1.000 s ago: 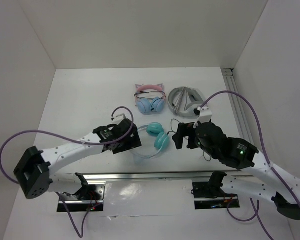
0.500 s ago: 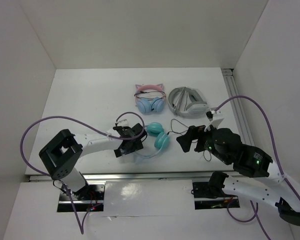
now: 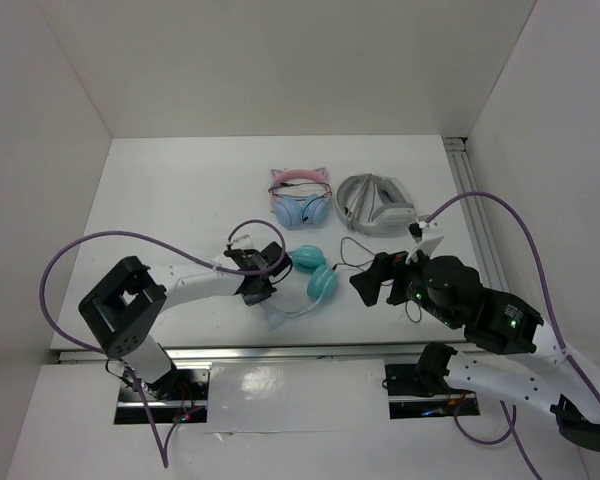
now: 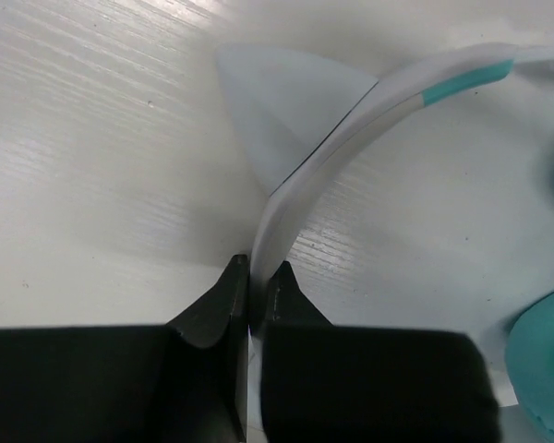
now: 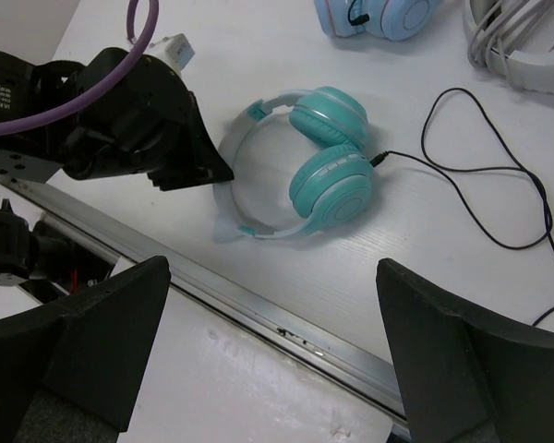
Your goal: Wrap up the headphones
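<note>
The headphones (image 3: 323,284) lie flat near the table's front edge: teal ear cups (image 5: 337,185), a translucent white headband (image 4: 351,125) and a pointed cat ear (image 4: 282,115). Their thin black cable (image 5: 485,180) trails loose to the right on the table. My left gripper (image 3: 273,283) is shut on the headband's left side, and in the left wrist view the band curves down between the closed fingers (image 4: 222,305). My right gripper (image 3: 372,282) hovers open just right of the ear cups, above the cable. Nothing sits between its fingers (image 5: 92,341).
Pink-banded light-blue cat-ear headphones (image 3: 300,200) and folded grey-white headphones (image 3: 375,205) lie behind the teal pair. A metal rail (image 5: 286,323) runs along the front table edge, and another rail (image 3: 470,190) runs along the right side. White walls enclose the table.
My left gripper has reached the headband's left side and shut on it. The right arm shifted slightly to the right a second ago and has barely moved since.
</note>
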You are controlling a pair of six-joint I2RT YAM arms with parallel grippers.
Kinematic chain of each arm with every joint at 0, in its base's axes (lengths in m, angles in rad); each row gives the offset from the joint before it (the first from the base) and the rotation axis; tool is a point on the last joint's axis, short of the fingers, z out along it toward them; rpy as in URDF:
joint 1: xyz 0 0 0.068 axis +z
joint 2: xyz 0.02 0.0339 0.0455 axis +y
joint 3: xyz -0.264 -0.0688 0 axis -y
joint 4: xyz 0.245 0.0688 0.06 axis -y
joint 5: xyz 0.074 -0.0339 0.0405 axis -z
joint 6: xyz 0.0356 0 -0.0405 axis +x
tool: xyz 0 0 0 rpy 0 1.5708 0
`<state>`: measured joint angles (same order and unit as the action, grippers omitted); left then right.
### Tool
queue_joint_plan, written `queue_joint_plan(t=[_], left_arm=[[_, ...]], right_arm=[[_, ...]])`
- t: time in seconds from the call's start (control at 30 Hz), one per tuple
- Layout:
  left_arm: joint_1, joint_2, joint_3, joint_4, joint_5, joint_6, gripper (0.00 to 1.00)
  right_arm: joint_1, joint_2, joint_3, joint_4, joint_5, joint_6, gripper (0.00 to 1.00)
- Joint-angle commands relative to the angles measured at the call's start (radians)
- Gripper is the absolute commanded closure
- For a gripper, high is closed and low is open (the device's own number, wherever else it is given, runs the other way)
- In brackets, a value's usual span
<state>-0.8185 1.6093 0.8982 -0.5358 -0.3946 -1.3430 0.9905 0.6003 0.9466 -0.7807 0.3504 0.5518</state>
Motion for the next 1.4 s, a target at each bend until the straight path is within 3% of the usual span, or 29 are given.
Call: queue_joint_plan(t=[0.0, 0.1, 0.2, 0.23, 0.4, 0.47, 0.63, 0.87, 1.0, 1.2, 1.33, 1.37], left_arm=[[0.007, 0.019, -0.013, -0.133, 0.024, -0.056, 1.00], [-0.002, -0.075, 0.025, -0.353, -0.079, -0.137, 1.00], [-0.036, -0.283, 0.065, -0.591, -0.223, -0.179, 1.00], [-0.036, -0.345, 0.100, -0.634, -0.252, -0.179, 1.00], [-0.045, -0.731, 0.273, -0.760, -0.374, 0.025, 1.00], [-0.027, -0.785, 0.424, -0.829, -0.394, 0.125, 1.00], [0.082, -0.755, 0.773, -0.829, -0.314, 0.460, 1.00], [0.163, -0.649, 1.039, -0.829, -0.164, 0.606, 1.00], [0.196, -0.640, 1.102, -0.829, -0.122, 0.639, 1.00], [0.216, -0.631, 1.076, -0.829, -0.064, 0.648, 1.00], [0.216, -0.640, 1.064, -0.829, 0.000, 0.628, 1.00], [0.216, -0.640, 1.077, -0.829, 0.011, 0.628, 1.00]], right_arm=[[0.007, 0.004, 0.000, 0.061, -0.008, -0.012, 0.00], [0.007, 0.004, 0.000, 0.061, -0.020, -0.022, 0.00], [0.007, -0.008, -0.020, 0.104, -0.059, -0.052, 0.04], [0.007, -0.055, -0.060, 0.186, -0.089, -0.071, 0.05], [0.007, -0.229, -0.202, 0.467, -0.206, -0.182, 0.05], [0.007, -0.212, -0.213, 0.536, -0.241, -0.207, 0.05], [0.007, -0.038, -0.212, 0.679, -0.245, -0.282, 0.09], [0.007, 0.217, -0.213, 1.036, -0.322, -0.386, 0.09], [0.034, 0.286, -0.236, 1.196, -0.465, -0.406, 0.09], [0.129, 0.309, -0.273, 1.339, -0.456, -0.441, 0.09], [0.139, 0.337, -0.284, 1.393, -0.326, -0.441, 0.09], [0.139, 0.357, -0.293, 1.441, -0.203, -0.441, 0.10]])
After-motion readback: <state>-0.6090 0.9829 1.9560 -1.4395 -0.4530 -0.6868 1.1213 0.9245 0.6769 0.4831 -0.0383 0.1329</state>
